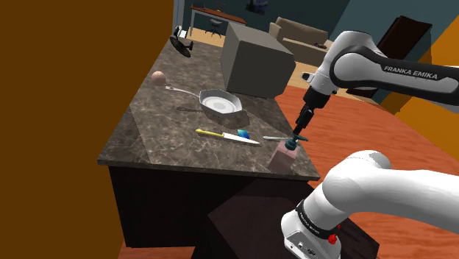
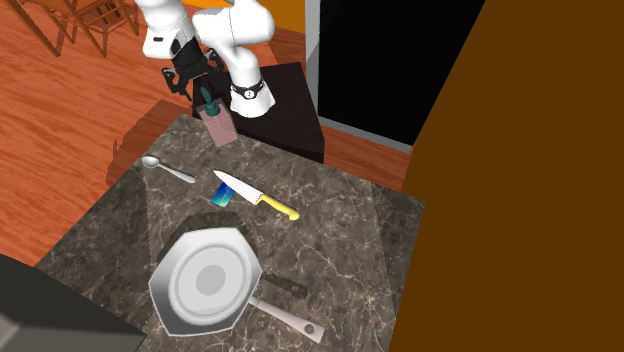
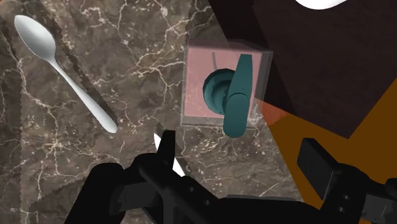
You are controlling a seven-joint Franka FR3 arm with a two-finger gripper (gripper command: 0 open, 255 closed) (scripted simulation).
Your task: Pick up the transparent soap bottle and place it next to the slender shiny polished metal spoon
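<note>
Nothing is done yet: the pinkish transparent soap bottle (image 3: 203,76) stands upright at the marble counter's (image 1: 176,132) corner, somewhat apart from the metal spoon (image 3: 63,70), and the gripper (image 3: 242,145) hovers spread and empty above its teal pump (image 3: 236,95), so grasping, lifting and placing all lie ahead.

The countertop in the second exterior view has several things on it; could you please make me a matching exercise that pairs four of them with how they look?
Things:
1. soap bottle
2. knife
3. pan
4. spoon

Looks:
A. yellow handle
B. silver-grey all over
C. teal pump on top
D. eight-sided, pale inside

Pairs: 1-C, 2-A, 3-D, 4-B
</note>
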